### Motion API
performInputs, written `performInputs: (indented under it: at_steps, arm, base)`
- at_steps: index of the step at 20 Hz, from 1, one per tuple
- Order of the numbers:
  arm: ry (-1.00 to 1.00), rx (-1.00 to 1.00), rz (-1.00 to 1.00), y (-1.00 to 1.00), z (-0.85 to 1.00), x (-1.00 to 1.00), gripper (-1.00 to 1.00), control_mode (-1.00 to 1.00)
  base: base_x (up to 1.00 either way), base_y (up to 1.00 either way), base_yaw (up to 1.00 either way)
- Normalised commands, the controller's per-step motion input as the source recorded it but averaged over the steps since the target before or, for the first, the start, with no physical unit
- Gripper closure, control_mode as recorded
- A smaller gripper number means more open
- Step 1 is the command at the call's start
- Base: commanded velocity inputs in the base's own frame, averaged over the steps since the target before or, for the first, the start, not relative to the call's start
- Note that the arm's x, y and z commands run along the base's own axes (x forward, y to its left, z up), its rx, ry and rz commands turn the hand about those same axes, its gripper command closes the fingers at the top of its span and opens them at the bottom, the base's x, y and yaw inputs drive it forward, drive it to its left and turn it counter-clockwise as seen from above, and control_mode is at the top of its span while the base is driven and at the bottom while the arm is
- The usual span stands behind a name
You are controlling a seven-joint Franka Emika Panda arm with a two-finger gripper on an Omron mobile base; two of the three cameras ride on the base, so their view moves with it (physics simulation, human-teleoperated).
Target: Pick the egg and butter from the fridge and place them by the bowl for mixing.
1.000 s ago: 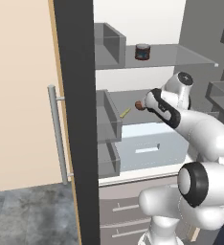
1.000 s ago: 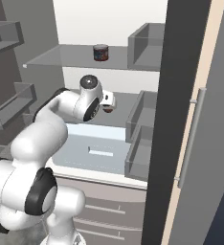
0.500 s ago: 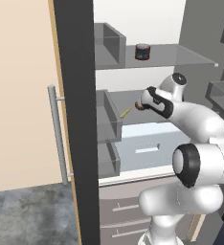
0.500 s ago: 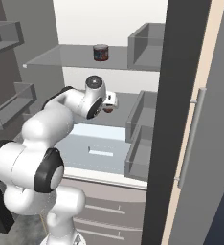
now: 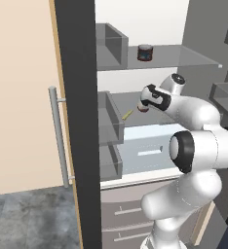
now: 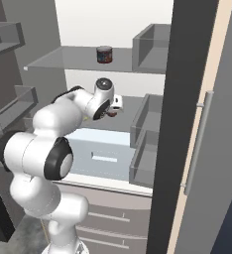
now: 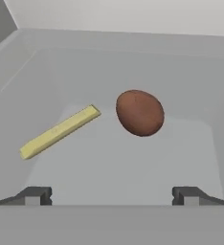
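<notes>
Inside the open fridge (image 5: 77, 97), a brown egg (image 7: 140, 113) lies on the grey middle shelf (image 7: 114, 162). The butter (image 7: 60, 130), a thin yellow stick, lies just left of it. My gripper (image 7: 113, 196) is open, its fingertips (image 7: 37, 195) short of the egg with nothing between them. From the left base view the gripper (image 5: 144, 103) hovers right over the egg (image 5: 143, 109), and the butter (image 5: 127, 115) sits to its left. The right base view has the gripper (image 6: 114, 108) at the egg (image 6: 110, 113). The bowl is out of view.
A dark jar with a red band (image 5: 145, 52) stands on the glass shelf above. Grey door bins (image 5: 110, 121) hang left of the shelf, a pale drawer (image 5: 145, 146) sits below. The beige door (image 5: 23, 97) with its silver handle (image 5: 57, 136) stands open at left.
The hand has edged slightly further in toward the egg, and the arm's elbow has swung forward. Egg and butter lie where they were. The jaws stay open.
</notes>
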Motion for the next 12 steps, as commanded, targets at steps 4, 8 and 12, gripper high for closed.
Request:
performInputs:
  at_steps: [4,8,12]
  arm:
    - [0.01,0.00,0.10,-0.02,-0.18,0.30,-1.00,-1.00]
    - [0.00,-0.02,0.08,-0.06,-0.08,0.23,-1.00,-1.00]
    - [0.00,-0.04,0.06,-0.03,-0.09,0.20,-1.00,-1.00]
  base:
    - [0.00,0.00,0.00]
    - [0.00,0.00,0.00]
    - [0.00,0.00,0.00]
